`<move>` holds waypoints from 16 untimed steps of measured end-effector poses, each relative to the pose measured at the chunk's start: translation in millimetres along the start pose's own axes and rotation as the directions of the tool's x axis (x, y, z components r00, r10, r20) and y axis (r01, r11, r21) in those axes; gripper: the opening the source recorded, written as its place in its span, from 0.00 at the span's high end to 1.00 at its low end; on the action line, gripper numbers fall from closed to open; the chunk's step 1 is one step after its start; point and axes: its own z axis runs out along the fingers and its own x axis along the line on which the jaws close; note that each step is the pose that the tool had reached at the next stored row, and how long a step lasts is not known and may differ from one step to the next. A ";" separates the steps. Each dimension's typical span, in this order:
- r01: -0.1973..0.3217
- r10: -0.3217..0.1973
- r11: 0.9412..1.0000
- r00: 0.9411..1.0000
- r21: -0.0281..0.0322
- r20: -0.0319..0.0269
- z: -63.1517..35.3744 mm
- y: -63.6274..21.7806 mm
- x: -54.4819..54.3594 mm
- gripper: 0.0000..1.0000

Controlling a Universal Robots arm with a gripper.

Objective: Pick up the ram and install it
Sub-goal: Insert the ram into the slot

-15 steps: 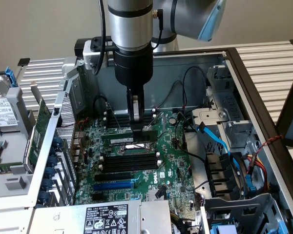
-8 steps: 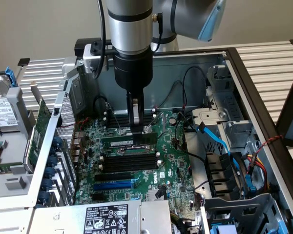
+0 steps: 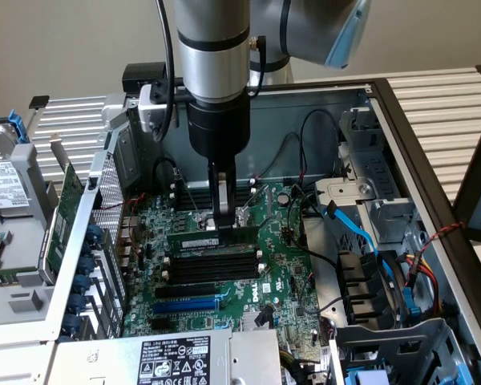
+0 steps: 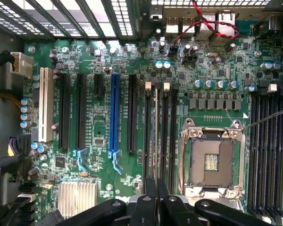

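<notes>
My gripper [image 3: 223, 224] is clenched on the ram [image 3: 196, 240], gripping its upper edge mid-length; it hangs directly beneath my fingertips, on edge, just above the black memory slots [image 3: 208, 269]

Brushed silver cylindrical arm link [image 3: 212, 40], pale blue plastic joint cap [image 3: 349, 36], black cable [image 3: 169, 64] routed alongside, black cylindrical wrist housing [image 3: 216, 128], black two-finger gripper [image 3: 222, 223], slim flat black fingers [image 4: 150, 194].

Slatted table [image 3: 445, 100] — open computer case [image 3: 337, 98] lying flat on it.
</notes>
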 end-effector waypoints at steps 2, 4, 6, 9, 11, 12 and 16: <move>0.000 0.000 1.000 1.000 0.000 0.000 1.0 0.1 0.1 0.87; 0.000 0.000 1.000 1.000 -0.001 0.000 1.5 0.1 0.8 0.87; 0.000 0.000 1.000 1.000 -0.001 0.000 2.6 0.1 0.7 0.87; 0.000 0.000 1.000 1.000 -0.001 0.000 4.6 0.0 0.7 0.87; 0.000 0.000 1.000 1.000 -0.003 0.000 5.3 0.0 1.9 0.87; 0.000 0.000 1.000 1.000 -0.003 0.000 5.7 0.0 2.2 0.87; 0.000 0.000 1.000 1.000 -0.005 0.000 8.3 0.0 2.2 0.87</move>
